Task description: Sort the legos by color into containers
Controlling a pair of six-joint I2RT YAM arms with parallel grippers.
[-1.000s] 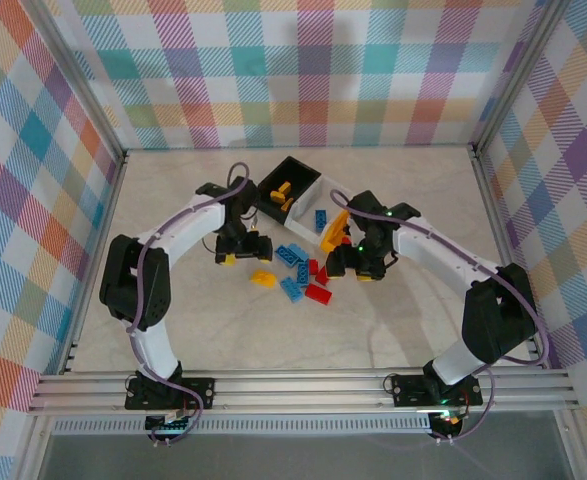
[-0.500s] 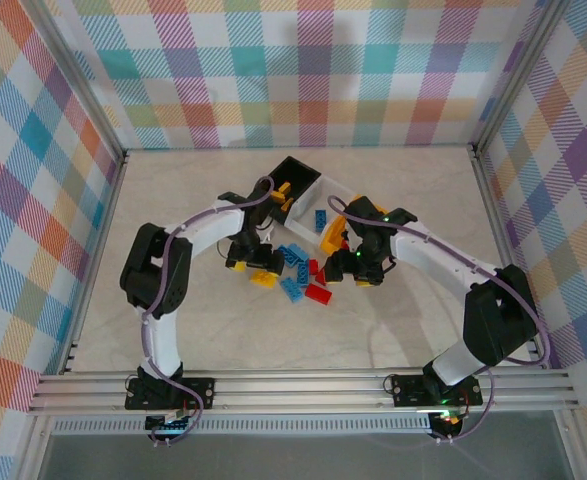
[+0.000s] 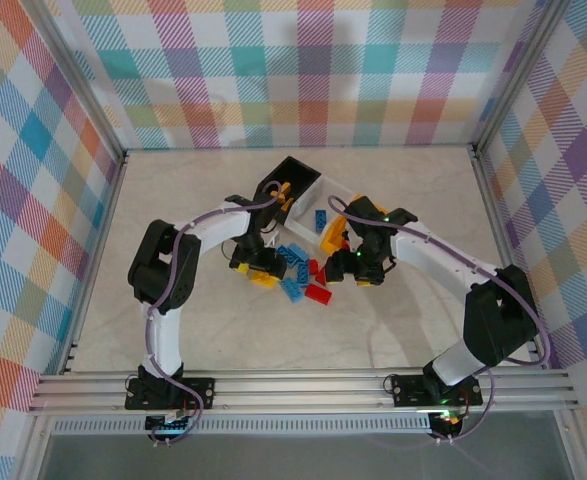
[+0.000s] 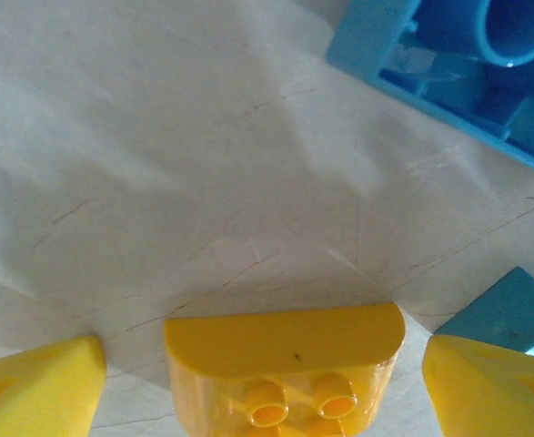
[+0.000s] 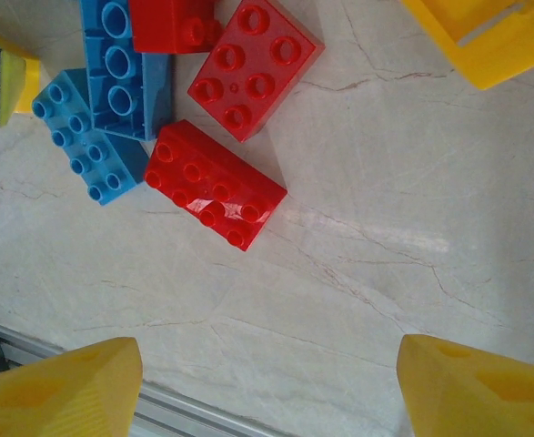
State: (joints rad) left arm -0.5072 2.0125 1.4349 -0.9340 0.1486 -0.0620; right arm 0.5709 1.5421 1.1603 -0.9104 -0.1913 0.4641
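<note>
Seen from above, the legos (image 3: 298,270) lie in a little heap on the tabletop (image 3: 193,320), right by the three bins (image 3: 318,208). The left hand (image 3: 256,268) is at the heap's left edge and the right hand (image 3: 359,270) at its right edge.

In the left wrist view, the open left hand has a yellow brick (image 4: 285,350) between its fingers (image 4: 35,382), not squeezed. The brick looks light, hard and slippery, so pinch its flat sides.

In the right wrist view, the right hand is open and empty, near a red brick (image 5: 214,196).
</note>
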